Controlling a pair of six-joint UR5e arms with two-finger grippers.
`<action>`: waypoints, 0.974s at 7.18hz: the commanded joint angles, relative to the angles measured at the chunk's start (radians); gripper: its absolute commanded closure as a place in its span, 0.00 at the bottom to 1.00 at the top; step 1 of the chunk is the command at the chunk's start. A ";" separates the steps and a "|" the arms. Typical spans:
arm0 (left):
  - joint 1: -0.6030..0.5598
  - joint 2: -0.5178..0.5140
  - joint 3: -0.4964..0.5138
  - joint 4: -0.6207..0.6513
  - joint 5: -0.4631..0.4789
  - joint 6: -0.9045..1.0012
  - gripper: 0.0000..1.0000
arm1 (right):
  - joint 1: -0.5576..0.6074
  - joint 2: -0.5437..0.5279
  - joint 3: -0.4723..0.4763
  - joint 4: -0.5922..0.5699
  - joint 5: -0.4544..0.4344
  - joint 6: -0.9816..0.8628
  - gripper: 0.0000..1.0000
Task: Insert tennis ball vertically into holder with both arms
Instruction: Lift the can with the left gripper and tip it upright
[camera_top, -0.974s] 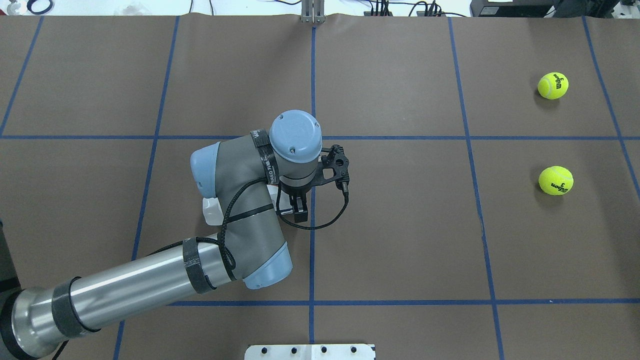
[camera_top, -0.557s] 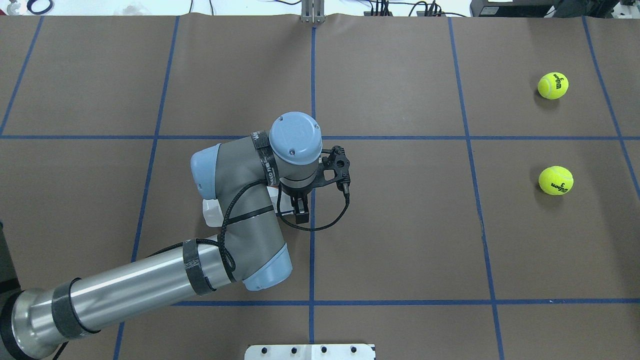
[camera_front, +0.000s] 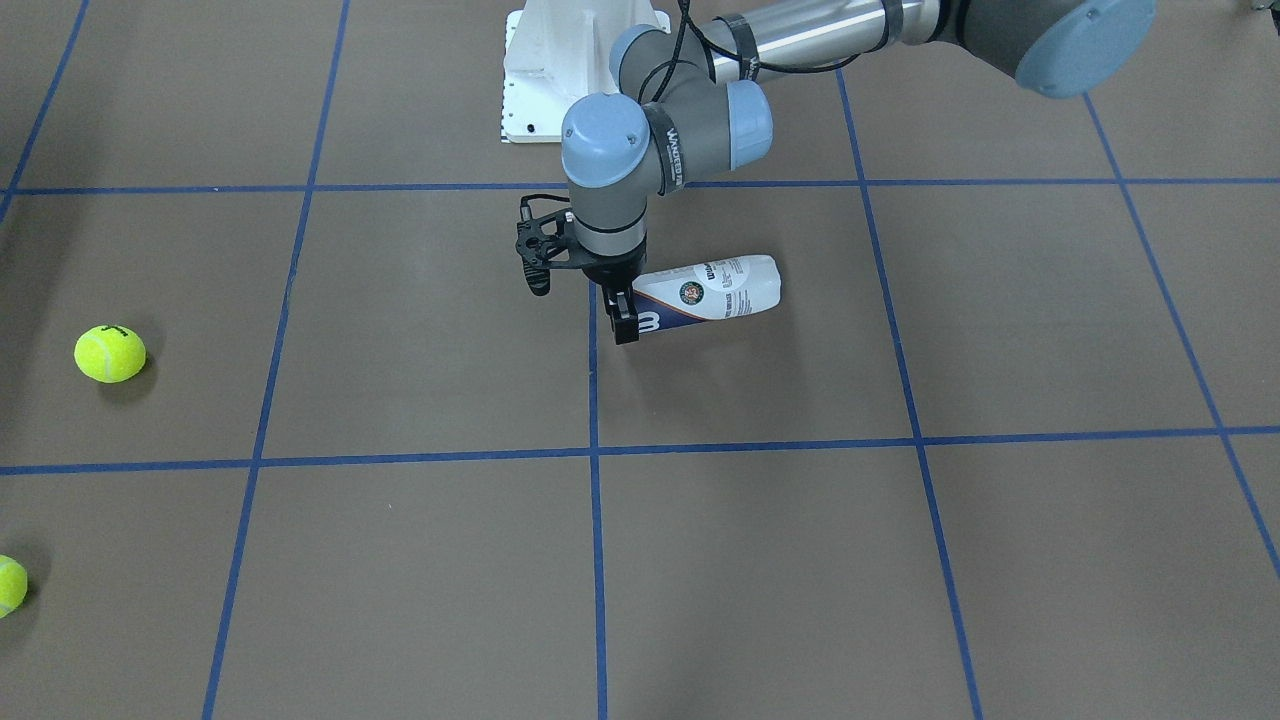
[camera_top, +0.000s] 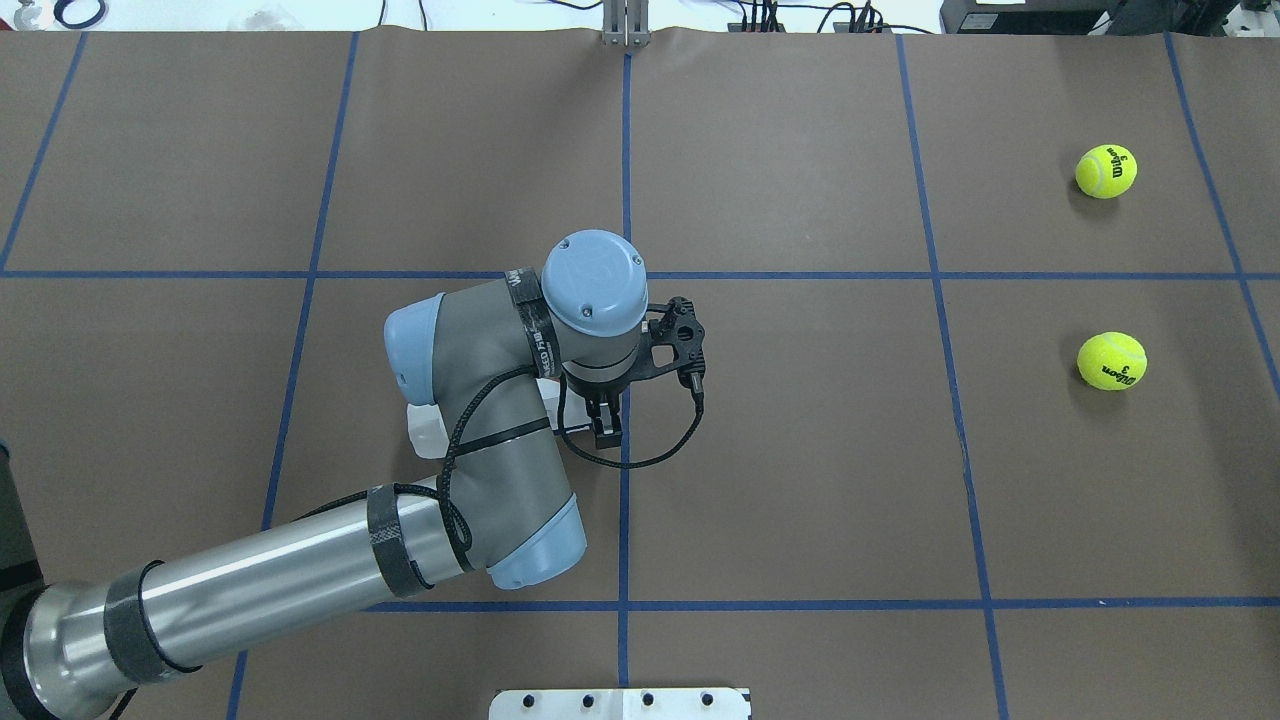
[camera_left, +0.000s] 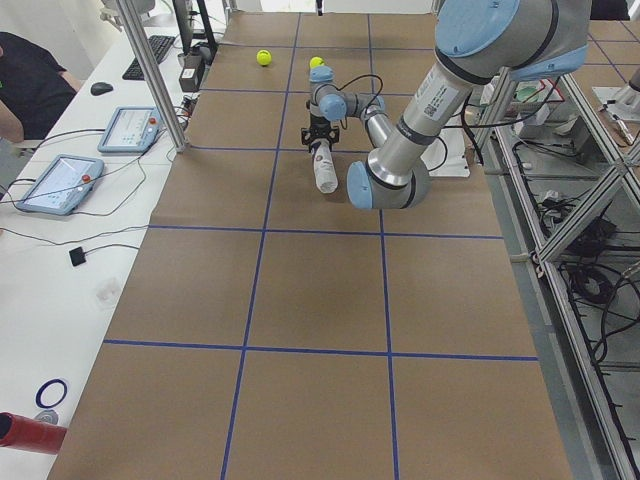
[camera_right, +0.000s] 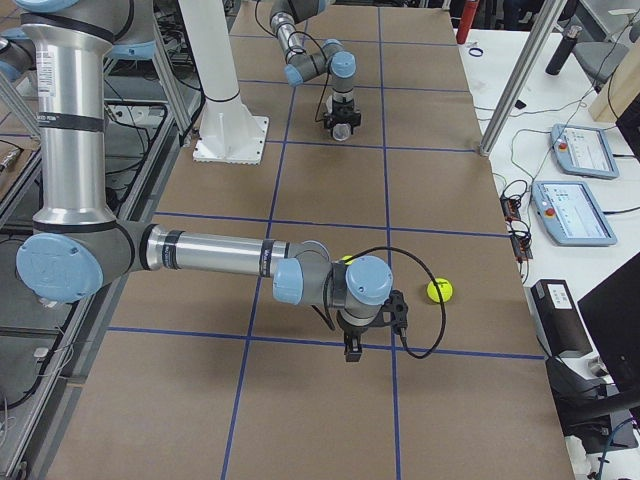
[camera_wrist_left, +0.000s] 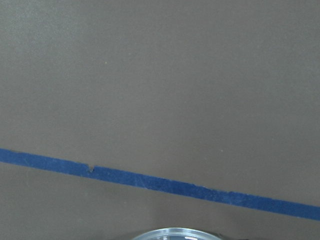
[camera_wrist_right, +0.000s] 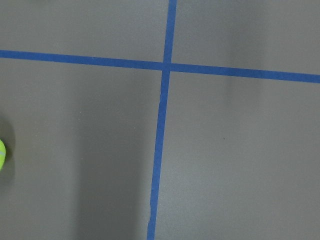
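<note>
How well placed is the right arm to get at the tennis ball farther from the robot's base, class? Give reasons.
Probably yes. The right gripper hangs over the table close to that tennis ball, with nothing visible between them; the left arm, at the holder, is far off.

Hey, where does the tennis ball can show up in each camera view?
Front-facing: the can lies on its side at centre, right of the left gripper.
Overhead: only its white end shows, under the left arm.
Exterior left: upper middle.
Exterior right: too small to tell.
Left wrist: a clear rim at the bottom edge, likely it.
Right wrist: not in it.
Shared landmark: the left gripper at the can's navy end.
</note>
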 joint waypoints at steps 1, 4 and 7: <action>-0.013 -0.003 -0.091 0.002 0.002 0.000 0.73 | 0.000 -0.001 0.008 -0.001 0.004 0.002 0.01; -0.084 -0.003 -0.283 -0.085 0.001 -0.176 0.77 | 0.000 0.000 0.012 0.001 0.004 0.002 0.01; -0.129 0.062 -0.279 -0.586 0.102 -0.512 0.77 | 0.000 0.009 0.012 0.001 0.001 0.002 0.00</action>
